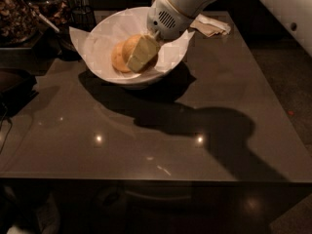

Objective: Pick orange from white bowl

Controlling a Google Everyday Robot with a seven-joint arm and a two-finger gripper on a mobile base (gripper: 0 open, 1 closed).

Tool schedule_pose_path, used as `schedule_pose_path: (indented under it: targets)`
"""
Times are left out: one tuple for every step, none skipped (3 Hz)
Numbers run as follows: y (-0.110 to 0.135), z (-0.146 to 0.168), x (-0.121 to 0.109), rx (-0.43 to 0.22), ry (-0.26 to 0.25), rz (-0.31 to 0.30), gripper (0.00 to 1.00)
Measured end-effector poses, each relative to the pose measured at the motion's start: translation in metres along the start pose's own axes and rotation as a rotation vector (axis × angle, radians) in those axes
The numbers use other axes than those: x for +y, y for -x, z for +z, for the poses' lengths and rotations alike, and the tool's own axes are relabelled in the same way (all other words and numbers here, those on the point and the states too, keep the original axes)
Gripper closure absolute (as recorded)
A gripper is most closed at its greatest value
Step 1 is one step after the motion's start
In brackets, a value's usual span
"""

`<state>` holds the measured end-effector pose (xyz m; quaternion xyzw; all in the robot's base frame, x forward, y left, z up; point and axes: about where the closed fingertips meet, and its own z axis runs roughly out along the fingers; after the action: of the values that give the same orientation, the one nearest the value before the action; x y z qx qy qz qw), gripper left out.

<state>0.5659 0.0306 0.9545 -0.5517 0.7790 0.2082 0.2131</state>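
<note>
The white bowl (97, 40) stands at the back of the dark table, lined with crinkled white paper whose corners stick out over the rim. Yellow-orange fruit (118, 58) lies inside it; two rounded lobes show, and I cannot tell whether they are one fruit or two. My gripper (141, 54) reaches over the bowl from the upper right and lies against the right side of the fruit, hiding part of it. Its white wrist (168, 13) hangs over the bowl's right rim.
A crumpled napkin (210, 26) lies behind the bowl to the right. Dark containers (19, 11) and a black object (14, 84) stand along the left side. The dark glossy table (161, 145) stretches toward its front edge near the bottom.
</note>
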Motion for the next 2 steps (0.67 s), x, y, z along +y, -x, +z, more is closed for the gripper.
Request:
schedule_pose_path:
  targets:
    - [-0.0052,-0.0172,0.0318,-0.040,-0.035,-0.019,1.00]
    - [-0.0061,-0.0147,0.0314,-0.027,-0.038,-0.012,1.00]
